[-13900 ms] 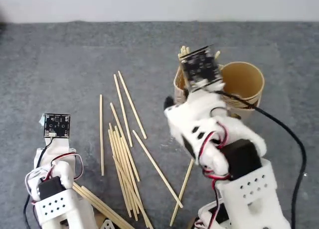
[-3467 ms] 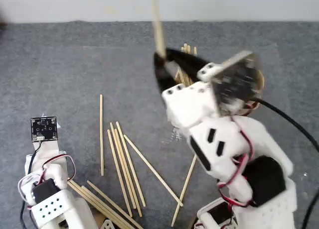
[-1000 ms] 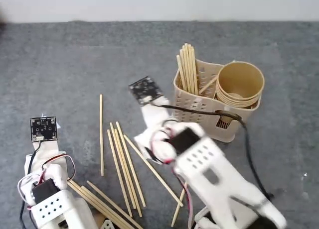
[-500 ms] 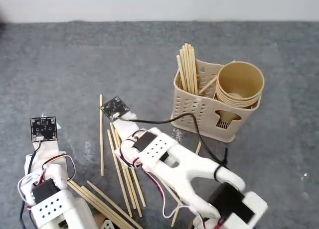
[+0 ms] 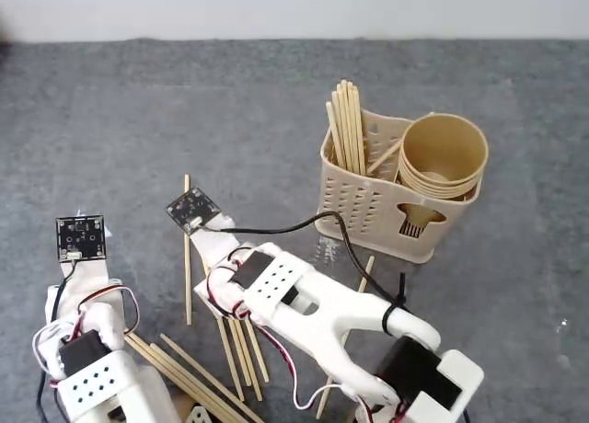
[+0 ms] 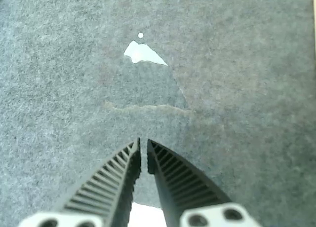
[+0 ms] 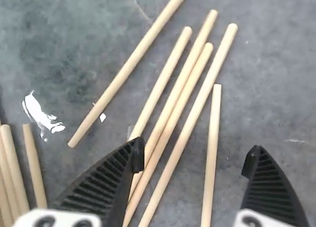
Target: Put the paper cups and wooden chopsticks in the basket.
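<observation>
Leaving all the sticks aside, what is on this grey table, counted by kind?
Robot arms: 2, the left arm and the right arm
Baskets: 1, the basket
Cup stacks: 1, the stack of paper cups
Total: 4

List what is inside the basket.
The basket holds a standing bundle of chopsticks in one side and nested paper cups in the other. Its floor and the chopsticks' lower ends are hidden by its wall.
</observation>
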Motion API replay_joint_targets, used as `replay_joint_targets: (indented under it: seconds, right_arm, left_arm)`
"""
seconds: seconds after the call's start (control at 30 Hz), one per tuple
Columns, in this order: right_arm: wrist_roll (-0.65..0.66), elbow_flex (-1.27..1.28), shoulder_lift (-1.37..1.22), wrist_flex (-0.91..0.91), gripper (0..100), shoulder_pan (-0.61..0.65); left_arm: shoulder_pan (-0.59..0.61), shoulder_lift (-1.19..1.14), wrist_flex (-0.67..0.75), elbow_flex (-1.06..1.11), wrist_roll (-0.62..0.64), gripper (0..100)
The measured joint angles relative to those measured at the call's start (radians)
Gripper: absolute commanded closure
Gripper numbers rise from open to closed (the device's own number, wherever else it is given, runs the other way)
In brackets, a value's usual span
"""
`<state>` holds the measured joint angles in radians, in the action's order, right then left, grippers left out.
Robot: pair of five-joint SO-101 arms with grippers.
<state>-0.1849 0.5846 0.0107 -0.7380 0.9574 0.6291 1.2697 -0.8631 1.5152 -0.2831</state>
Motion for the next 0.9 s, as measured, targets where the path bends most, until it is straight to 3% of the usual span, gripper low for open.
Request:
replay_joint_targets:
  seconds: [0.4, 0.7, 0.9]
  right_arm:
    - [-0.002, -0.025, -0.150, 0.035, 68.4, 0.002]
    - [0.002, -0.068, -0.153, -0.044, 96.5, -0.074]
    - [0.028, -0.071, -0.161, -0.068, 99.0, -0.106]
  left_arm:
    - [0.000, 0.000, 0.000, 0.000, 0.000, 97]
    - [0.000, 0.000, 0.000, 0.000, 0.000, 97]
    - [0.000, 0.000, 0.000, 0.000, 0.000, 97]
